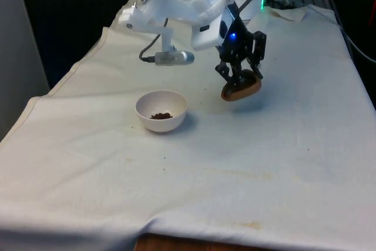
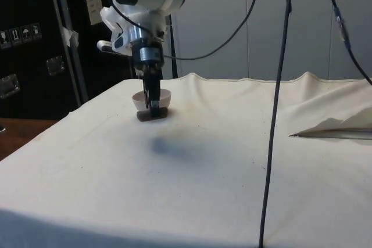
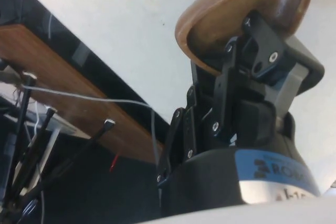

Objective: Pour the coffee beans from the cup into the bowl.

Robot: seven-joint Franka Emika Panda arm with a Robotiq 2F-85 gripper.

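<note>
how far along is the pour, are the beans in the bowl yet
Looks mostly done: dark coffee beans lie in the small white bowl. In hand: the black two-finger gripper grips the brown wooden cup, slightly tilted above the white cloth, beside the bowl. Whether beans remain inside cannot be seen. Left: setting the cup down.

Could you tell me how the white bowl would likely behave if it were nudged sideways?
The white bowl looks rigid with a rounded base, so it would probably slide on the cloth, perhaps rocking. It holds few coffee beans, so it is likely light.
</note>
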